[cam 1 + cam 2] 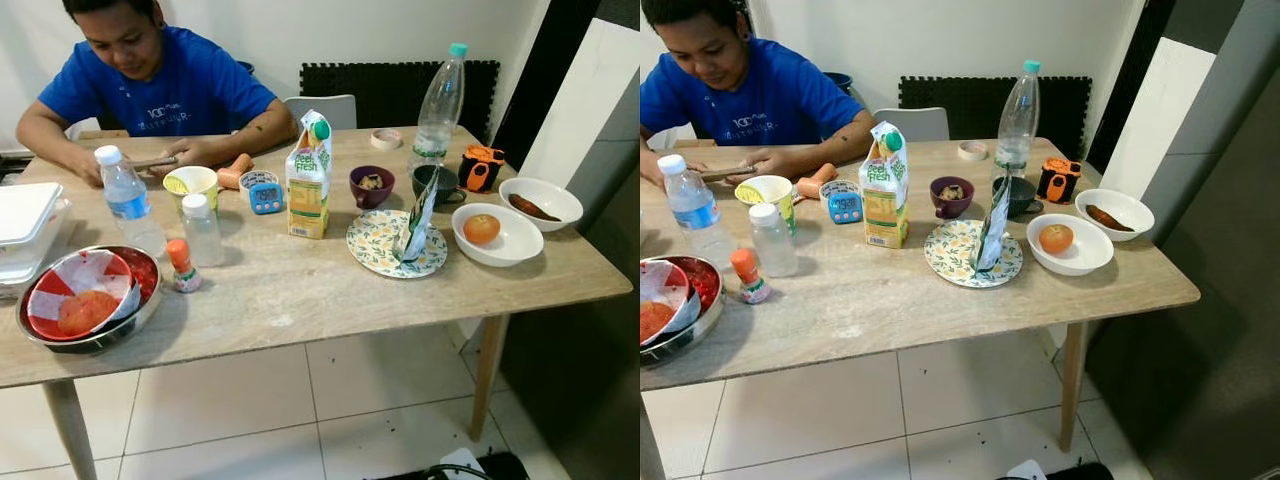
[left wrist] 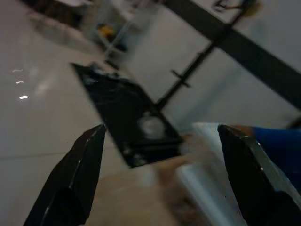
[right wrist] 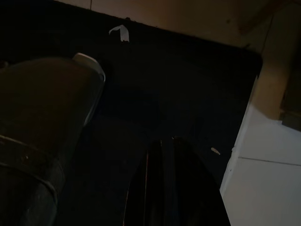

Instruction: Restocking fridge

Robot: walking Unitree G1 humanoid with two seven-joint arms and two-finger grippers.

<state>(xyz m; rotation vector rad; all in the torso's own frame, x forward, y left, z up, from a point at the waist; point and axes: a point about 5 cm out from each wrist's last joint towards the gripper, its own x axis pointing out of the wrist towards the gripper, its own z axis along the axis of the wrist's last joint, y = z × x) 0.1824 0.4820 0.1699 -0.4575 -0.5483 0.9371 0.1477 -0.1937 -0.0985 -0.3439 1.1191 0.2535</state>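
Note:
A yellow-green juice carton (image 1: 310, 178) stands mid-table on the wooden table (image 1: 300, 290). Around it are a tall water bottle (image 1: 438, 105), a small water bottle (image 1: 128, 200), a clear white-capped bottle (image 1: 201, 230) and a tiny orange-capped bottle (image 1: 183, 266). An orange (image 1: 482, 228) lies in a white bowl (image 1: 510, 248). A green packet (image 1: 417, 225) leans on a floral plate (image 1: 375, 245). My left gripper (image 2: 160, 179) is open and holds nothing; its view is blurred. My right gripper (image 3: 164, 146) hangs in the dark with its fingers together.
A person in a blue shirt (image 1: 150, 80) sits at the far left side, hands on the table. A metal bowl (image 1: 30, 335) of red bowls and a white box (image 1: 25, 215) sit at the left end. A dark tall surface (image 1: 1230, 250) stands right of the table.

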